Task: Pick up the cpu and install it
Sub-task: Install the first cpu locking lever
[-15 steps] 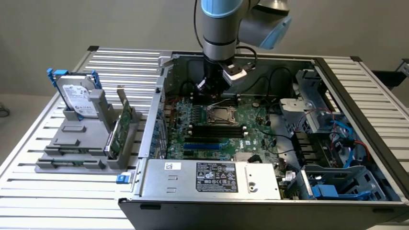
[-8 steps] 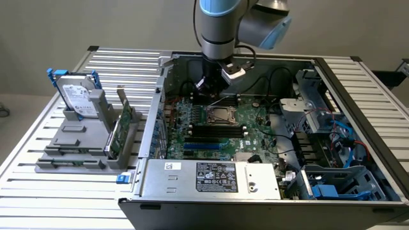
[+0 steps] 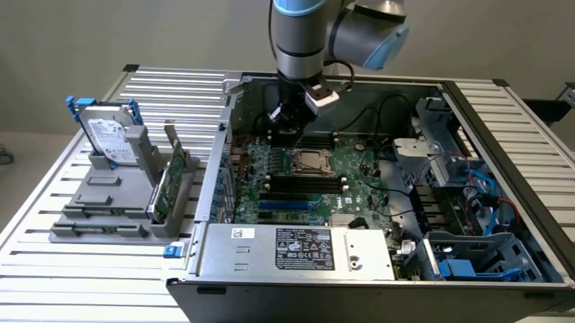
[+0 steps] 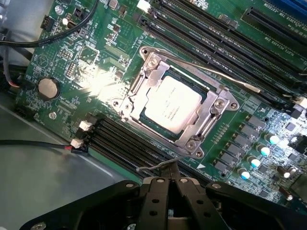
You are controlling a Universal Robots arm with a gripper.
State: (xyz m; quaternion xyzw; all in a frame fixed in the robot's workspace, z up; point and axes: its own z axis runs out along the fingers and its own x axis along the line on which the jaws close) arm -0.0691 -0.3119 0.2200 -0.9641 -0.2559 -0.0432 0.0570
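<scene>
So, my fingers (image 4: 157, 194) are pressed together with nothing between them, hanging low over the motherboard (image 4: 57, 67) inside the open computer case (image 3: 503, 128). The cpu (image 4: 171, 109) lies flat in its socket (image 4: 218, 103), silvery top up and square inside the metal frame, so the placing part looks done to me. I can't tell if the frame is latched down. My tips sit just beside the hooked end of a thin wire lever (image 4: 156, 166) at the socket's edge, right by the black memory slots (image 4: 120, 141). I can't tell whether I'm touching the wire or just above it.

The step in hand reads as working that lever with closed tips, not a grasp. To do it well I'd say:
- Keep contact on the hook alone, off the chip's lid and off the slots
- Go slow and steady, since a thin springy wire probably slips off smooth tips
- Keep the tips centred on the wire so it can't skate sideways
- Keep the push in line with the lever's swing, not across it
- Keep the wrist clear of the case wall and the loose black cables nearby
</scene>
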